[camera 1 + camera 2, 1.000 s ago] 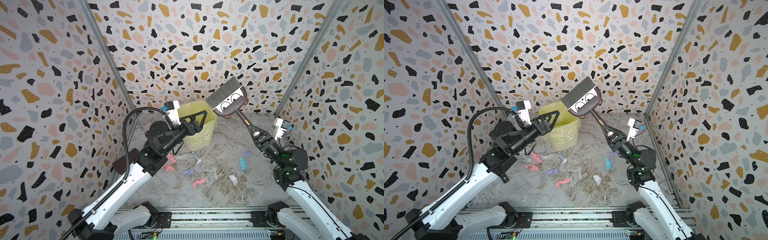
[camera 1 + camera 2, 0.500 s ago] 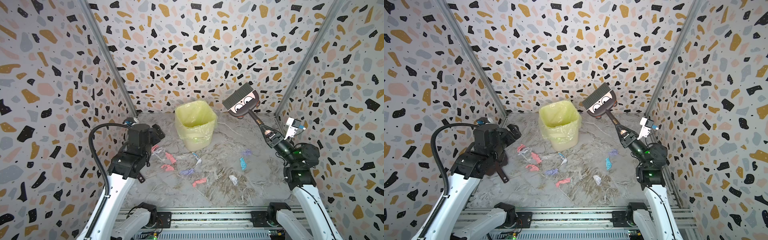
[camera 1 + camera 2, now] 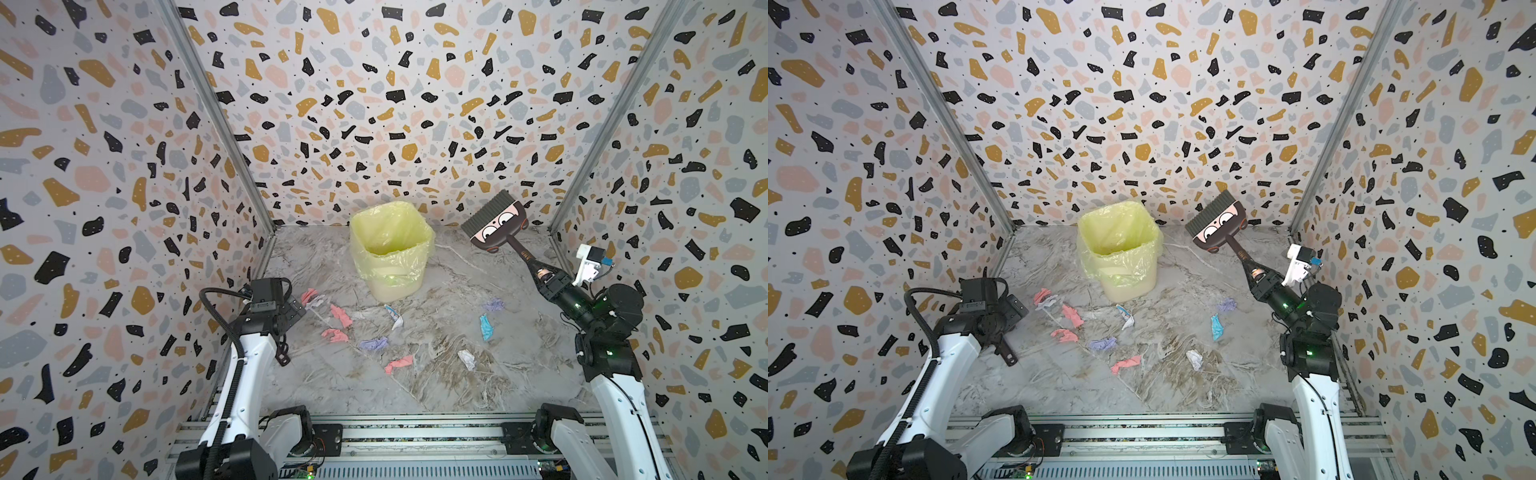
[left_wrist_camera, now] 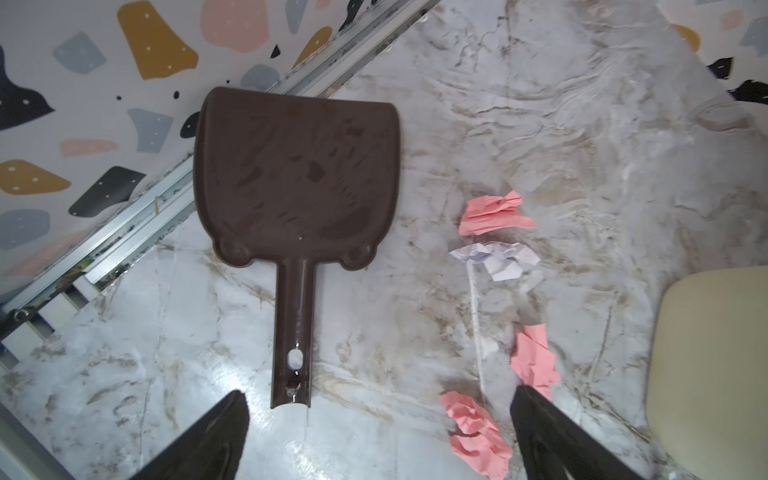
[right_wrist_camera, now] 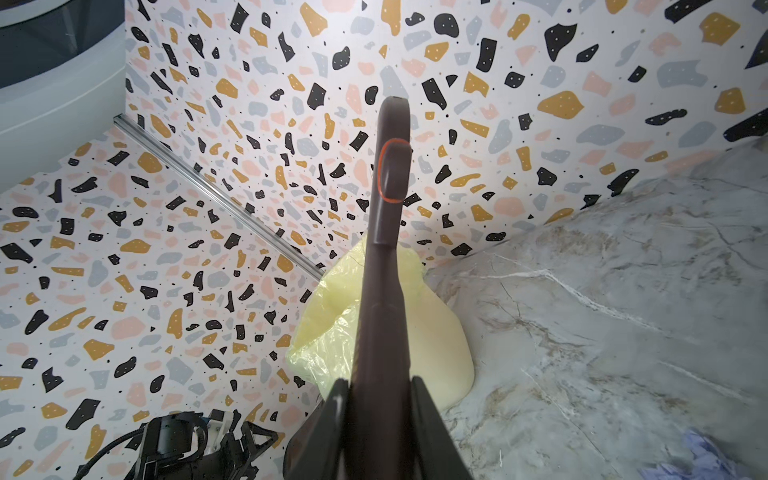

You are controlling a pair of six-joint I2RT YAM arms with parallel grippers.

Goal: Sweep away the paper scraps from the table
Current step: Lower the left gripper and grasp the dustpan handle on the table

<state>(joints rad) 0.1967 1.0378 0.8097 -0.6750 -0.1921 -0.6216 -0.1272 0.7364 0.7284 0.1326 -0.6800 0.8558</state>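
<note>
- Litter is strewn over the middle of the marble-patterned table (image 3: 457, 399) in both top views. It consists of paper scraps (image 3: 341, 316) in pink, lilac, light blue and white. They lie in front of a bin (image 3: 390, 270) lined with yellow plastic, which stands at the back of the table.
- In both top views the right gripper (image 3: 545, 279), on the right side, is clenched around the handle of a brown hand brush (image 3: 496, 226). The brush head is printed with a cartoon face. It is raised off the table and points toward the back left, at the back wall just to the right of the bin.
- In a top view the left arm (image 3: 951, 357) bends over the table's left edge. Its fingers are hidden beneath the wrist. The dark handle of a dustpan (image 3: 1008, 356) shows just below it.
- Left wrist view: the left gripper (image 4: 379, 392) is released. Its two dark fingers (image 4: 216, 436) are spread wide and grasp nothing. The brown dustpan lies flat on the table, pan toward the table's edge. The end of its handle sits between the fingers, nearer one of them. Pink and white scraps lie beside the dustpan, and one pink scrap is close to the other finger.
- Right wrist view: the right gripper's fingers press on both sides of the brush handle, which runs toward the speckled wall (image 5: 208, 208). The lined bin stands behind the handle. A lilac scrap lies on the table near the gripper.
</note>
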